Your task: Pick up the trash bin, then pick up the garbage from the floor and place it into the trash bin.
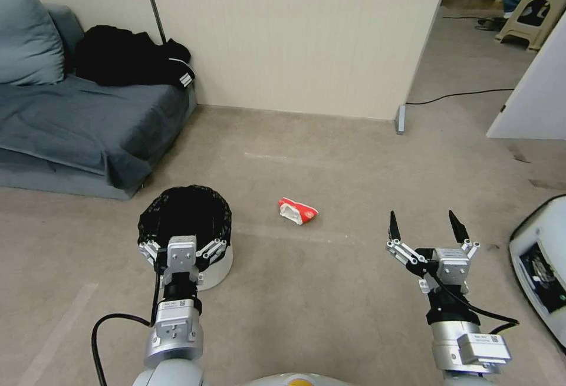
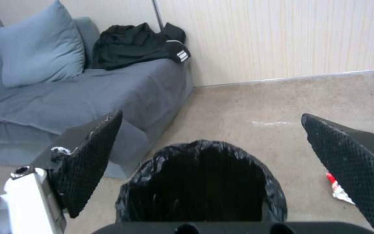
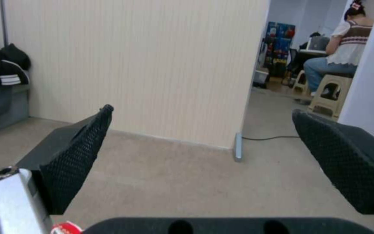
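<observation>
Left gripper (image 1: 183,243) spread, hides trash bin (image 1: 219,265) near rim | wrapper (image 2: 337,190) half-covered

white trash bin (image 1: 219,268) with black liner, red-and-white wrapper (image 1: 298,210), beige carpet (image 1: 330,292).

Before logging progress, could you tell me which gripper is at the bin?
The left gripper: open at the bin's near rim. The right gripper hangs open over bare floor.
</observation>
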Available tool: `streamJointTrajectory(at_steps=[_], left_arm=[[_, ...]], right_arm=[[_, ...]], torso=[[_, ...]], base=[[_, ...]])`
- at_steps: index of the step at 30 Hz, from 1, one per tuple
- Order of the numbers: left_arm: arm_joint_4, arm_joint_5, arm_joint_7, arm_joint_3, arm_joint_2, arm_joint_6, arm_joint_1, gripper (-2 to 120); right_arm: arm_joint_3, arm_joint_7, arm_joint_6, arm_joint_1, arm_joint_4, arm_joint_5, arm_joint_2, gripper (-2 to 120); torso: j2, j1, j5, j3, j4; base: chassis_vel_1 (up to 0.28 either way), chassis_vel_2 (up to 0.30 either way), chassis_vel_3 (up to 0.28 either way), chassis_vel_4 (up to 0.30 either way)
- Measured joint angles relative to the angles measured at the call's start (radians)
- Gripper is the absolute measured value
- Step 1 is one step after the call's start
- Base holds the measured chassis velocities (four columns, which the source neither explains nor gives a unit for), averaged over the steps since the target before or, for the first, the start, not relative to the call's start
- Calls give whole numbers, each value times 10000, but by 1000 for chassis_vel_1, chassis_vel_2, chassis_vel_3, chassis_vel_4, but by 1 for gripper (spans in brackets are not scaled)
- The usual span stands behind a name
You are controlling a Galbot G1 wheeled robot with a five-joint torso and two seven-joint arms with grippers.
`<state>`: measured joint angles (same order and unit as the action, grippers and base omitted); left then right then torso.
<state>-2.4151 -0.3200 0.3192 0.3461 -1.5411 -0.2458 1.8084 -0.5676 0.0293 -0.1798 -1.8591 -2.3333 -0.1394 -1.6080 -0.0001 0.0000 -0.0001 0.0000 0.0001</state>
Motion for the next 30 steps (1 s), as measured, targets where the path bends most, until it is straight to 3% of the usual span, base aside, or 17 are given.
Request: streamJointTrajectory(at_steps=[17,21,30], left_arm=[[-53,686,42,562,-109,-232,-349,100],[173,1868,201,1325,-121,-647,-1051,100],[761,3302,567,2391,-88,-987,-1806,100]], right_arm=[[-46,67,-691,145,237,-452,0,100],[-54,81,-788,138,257,-498,0,100],[-63,105,-899,150,319,-432,0,100]], torso=[[0,0,1,0,-1],[0,0,0,0,-1],[0,1,2,0,-1]], base=[[-36,30,32,-29],[0,0,0,0],[0,0,0,0]])
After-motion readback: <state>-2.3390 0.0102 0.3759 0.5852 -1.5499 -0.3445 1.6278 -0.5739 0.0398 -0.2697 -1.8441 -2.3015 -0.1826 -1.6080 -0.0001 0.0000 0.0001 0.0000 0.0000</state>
